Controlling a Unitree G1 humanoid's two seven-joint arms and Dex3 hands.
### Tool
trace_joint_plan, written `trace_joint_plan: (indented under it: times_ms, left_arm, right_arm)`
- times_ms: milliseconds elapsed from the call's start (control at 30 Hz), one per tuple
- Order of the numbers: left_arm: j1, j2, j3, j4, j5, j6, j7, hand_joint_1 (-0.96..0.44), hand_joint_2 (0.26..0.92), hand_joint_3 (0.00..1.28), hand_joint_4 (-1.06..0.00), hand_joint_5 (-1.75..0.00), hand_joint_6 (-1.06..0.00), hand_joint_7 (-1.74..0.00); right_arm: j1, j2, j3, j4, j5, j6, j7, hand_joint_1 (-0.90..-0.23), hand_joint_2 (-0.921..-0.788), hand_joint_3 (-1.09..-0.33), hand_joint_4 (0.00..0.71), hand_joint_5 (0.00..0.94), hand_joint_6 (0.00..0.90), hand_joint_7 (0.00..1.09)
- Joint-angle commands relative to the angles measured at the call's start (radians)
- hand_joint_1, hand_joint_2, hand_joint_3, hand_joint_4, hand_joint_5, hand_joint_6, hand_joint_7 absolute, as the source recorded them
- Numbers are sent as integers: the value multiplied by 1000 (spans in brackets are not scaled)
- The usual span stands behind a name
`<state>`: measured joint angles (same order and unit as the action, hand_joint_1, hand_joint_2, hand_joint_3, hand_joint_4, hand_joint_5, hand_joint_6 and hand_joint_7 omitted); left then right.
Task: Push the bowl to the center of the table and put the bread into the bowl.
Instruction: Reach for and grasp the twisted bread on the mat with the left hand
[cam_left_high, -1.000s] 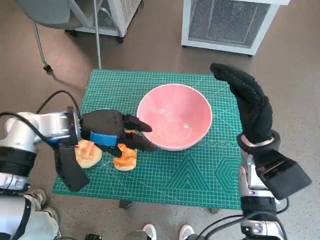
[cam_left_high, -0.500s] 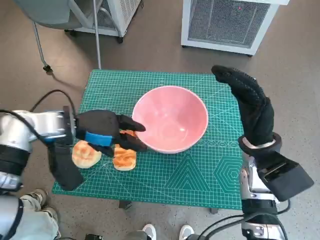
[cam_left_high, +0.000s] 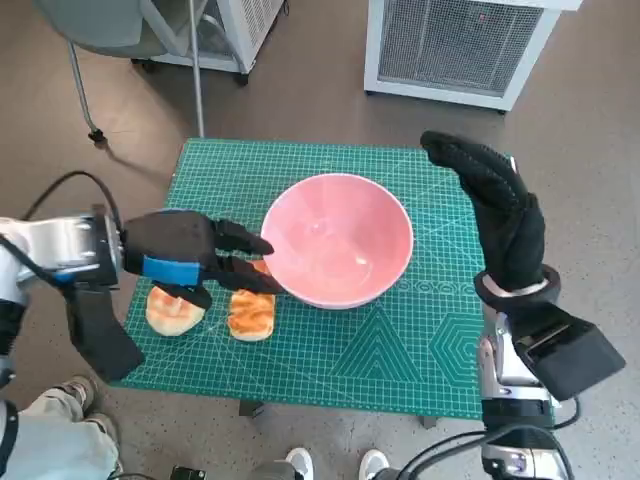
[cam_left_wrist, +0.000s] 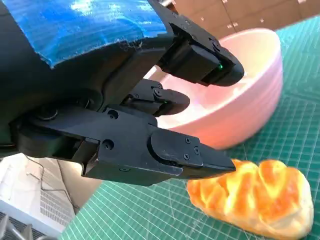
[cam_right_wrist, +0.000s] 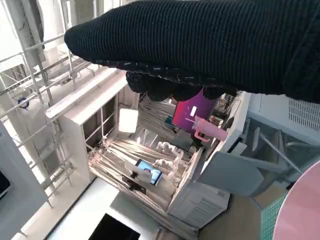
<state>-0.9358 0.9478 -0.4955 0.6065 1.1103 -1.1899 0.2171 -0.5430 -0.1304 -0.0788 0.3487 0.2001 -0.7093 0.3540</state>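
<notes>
I see the pink bowl (cam_left_high: 338, 240) mid-mat, two breads (cam_left_high: 251, 314) left of it. My left hand (cam_left_high: 190, 258) empty, fingers spread at bowl's rim; right hand (cam_left_high: 497, 210) raised, empty, fingers extended.

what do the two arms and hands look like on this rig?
Left hand: black, hard angular segments, blue tape across its back, a small green light on one finger. Left forearm: pale silver-white, with a black cable looping off it and a black block hanging below. Right hand: black knitted glove. Right forearm: pale, with a black box mounted at the wrist.
</notes>
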Motion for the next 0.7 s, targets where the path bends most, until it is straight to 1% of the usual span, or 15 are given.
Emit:
trace_joint_plan:
  times_ms: [33, 367, 567, 700]
  left_arm:
    - [24, 11, 17, -14, -32, -10, 4, -190, 874, 0, -459, -14, -541, -28]
    - [53, 11, 46, -33, -77, -41, 18, -224, 848, 1, -460, -9, -545, -28]
    - [66, 3, 51, -30, -57, -48, 45, -184, 859, 6, -474, -12, -551, -30]
    - [73, 4, 41, -24, -29, -50, 71, -193, 868, 8, -483, -14, -557, -32]
  right_arm:
    - [12, 9, 1, 19, 7, 17, -1, -678, -921, -817, 249, 7, -1, 665]
    - [12, 12, 0, 29, 16, 13, 11, -682, -921, -808, 247, 6, -1, 679]
    - [17, 13, -1, 20, 19, 14, 14, -681, -921, -808, 247, 6, -1, 684]
    - [19, 12, -2, 18, 19, 13, 14, -678, -921, -810, 246, 6, -1, 684]
